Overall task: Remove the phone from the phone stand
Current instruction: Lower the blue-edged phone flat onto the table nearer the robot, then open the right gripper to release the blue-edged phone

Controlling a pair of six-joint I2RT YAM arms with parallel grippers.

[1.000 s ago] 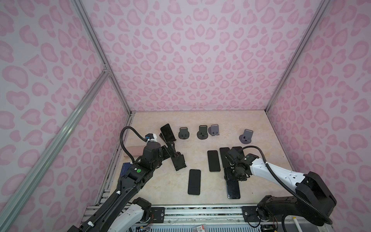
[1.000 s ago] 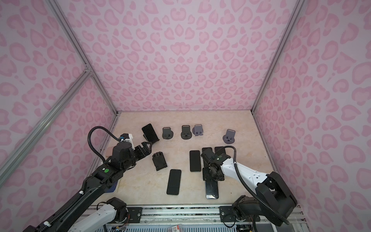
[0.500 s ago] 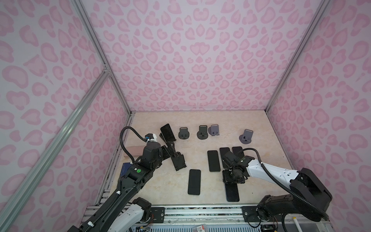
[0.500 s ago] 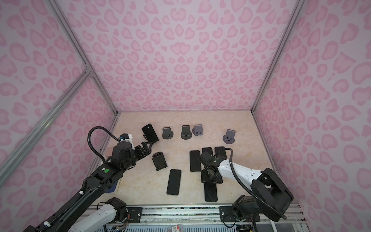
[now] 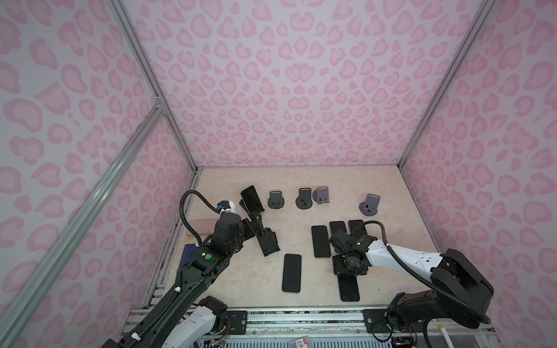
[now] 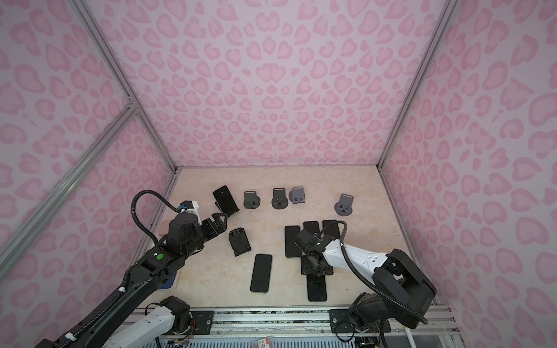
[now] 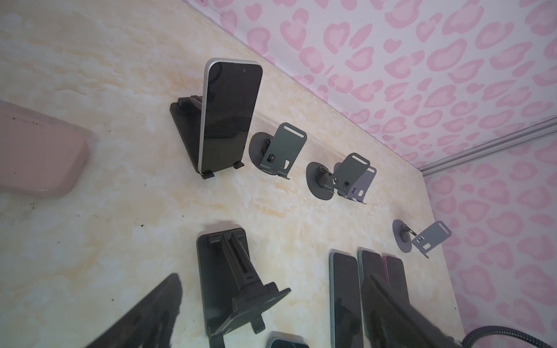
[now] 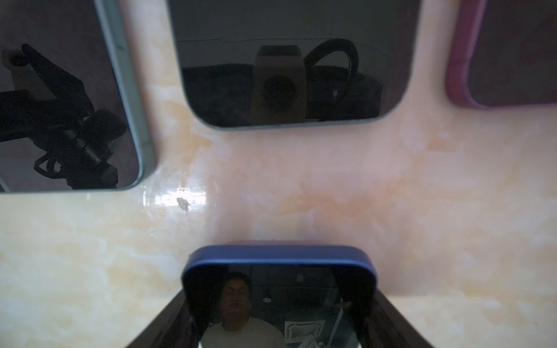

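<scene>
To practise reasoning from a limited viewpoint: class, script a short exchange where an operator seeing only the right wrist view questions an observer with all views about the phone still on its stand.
Operator: Which phone is still on a stand?
Observer: One phone leans on a black stand at the back left.
Operator: Is the left gripper on it?
Observer: No. The left gripper hovers open just short of it, holding nothing.

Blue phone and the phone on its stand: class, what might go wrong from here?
The jaws flank the blue phone; lifting before they clear could drag it into the nearest flat phone.
The standing phone sits tilted on its black stand beside an empty stand; a reach might topple them.
</scene>
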